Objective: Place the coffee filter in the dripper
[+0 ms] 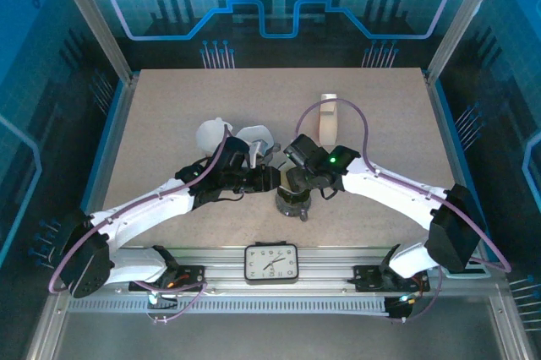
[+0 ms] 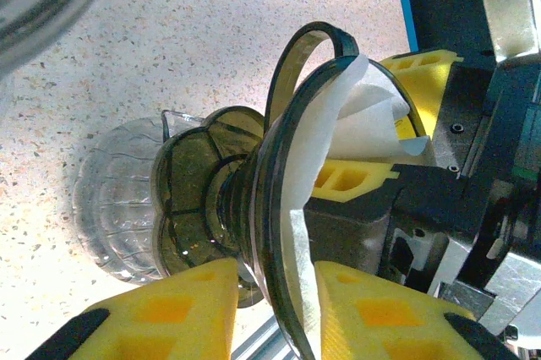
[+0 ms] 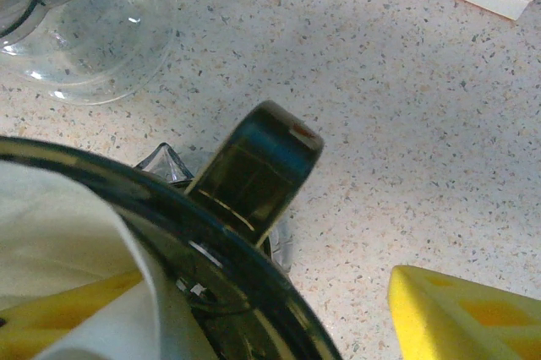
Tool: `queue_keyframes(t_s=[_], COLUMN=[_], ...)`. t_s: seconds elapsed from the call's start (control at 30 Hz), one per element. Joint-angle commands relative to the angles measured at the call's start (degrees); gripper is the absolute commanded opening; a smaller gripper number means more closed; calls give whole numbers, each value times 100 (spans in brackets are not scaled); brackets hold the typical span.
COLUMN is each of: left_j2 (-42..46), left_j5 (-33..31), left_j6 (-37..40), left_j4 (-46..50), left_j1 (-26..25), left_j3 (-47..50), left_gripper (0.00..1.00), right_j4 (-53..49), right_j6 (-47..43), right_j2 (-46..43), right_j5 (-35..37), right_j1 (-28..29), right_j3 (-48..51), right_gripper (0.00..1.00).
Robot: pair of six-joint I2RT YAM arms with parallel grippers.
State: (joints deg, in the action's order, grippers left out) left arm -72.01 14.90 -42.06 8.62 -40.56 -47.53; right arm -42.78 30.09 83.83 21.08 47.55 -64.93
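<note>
The coffee filter (image 2: 363, 111) is basically in the dripper (image 2: 207, 195) already, it's just not seated. The paper is bunched and folded against the wall on the side nearest the left gripper (image 2: 275, 280) instead of lying open as a cone.

The left gripper is clamped on the dripper's rim, one yellow finger outside the wall and one inside. The edge of the paper might be pinched in there too, I can't say for sure. Just past its fingertips the dripper sits on a clear glass server (image 2: 114, 208).

The right gripper (image 3: 262, 292) is spread wide and grasping nothing. One finger is down inside the cone under the paper. The other finger (image 3: 456, 309) hangs outside over bare surface (image 3: 406, 123), and the dripper's handle (image 3: 254, 174) is just ahead, between the two.

How I'd do this bit:
- Hold the dripper steady with the left gripper.
- Use the inside right finger to nudge the paper down toward the middle, then sweep along the wall so it opens up.
- Go gentle, thin paper creases easily and likes to ride back out on the finger.
- Pull the right finger straight up, not sideways.
- Let go with the left last, because the dripper is perched on glass and could tip.
</note>
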Motion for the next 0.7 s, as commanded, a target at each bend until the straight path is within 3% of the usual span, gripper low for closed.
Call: queue_keyframes(t_s=[0.0,0.67], left_j2=[-33,-42], left_j5=[75,45], left_j6=[45,23], left_j4=[-18,-9], left_j1=[10,8], left_j3=[-136,-125], left_gripper=[30,30], right_j4=[25,-397], right_j6=[121,136], right_j2=[-18,-1266], right_j5=[-16,-149], right_j1=[-45,-563], right_j3=[86,269], right_gripper=[71,72])
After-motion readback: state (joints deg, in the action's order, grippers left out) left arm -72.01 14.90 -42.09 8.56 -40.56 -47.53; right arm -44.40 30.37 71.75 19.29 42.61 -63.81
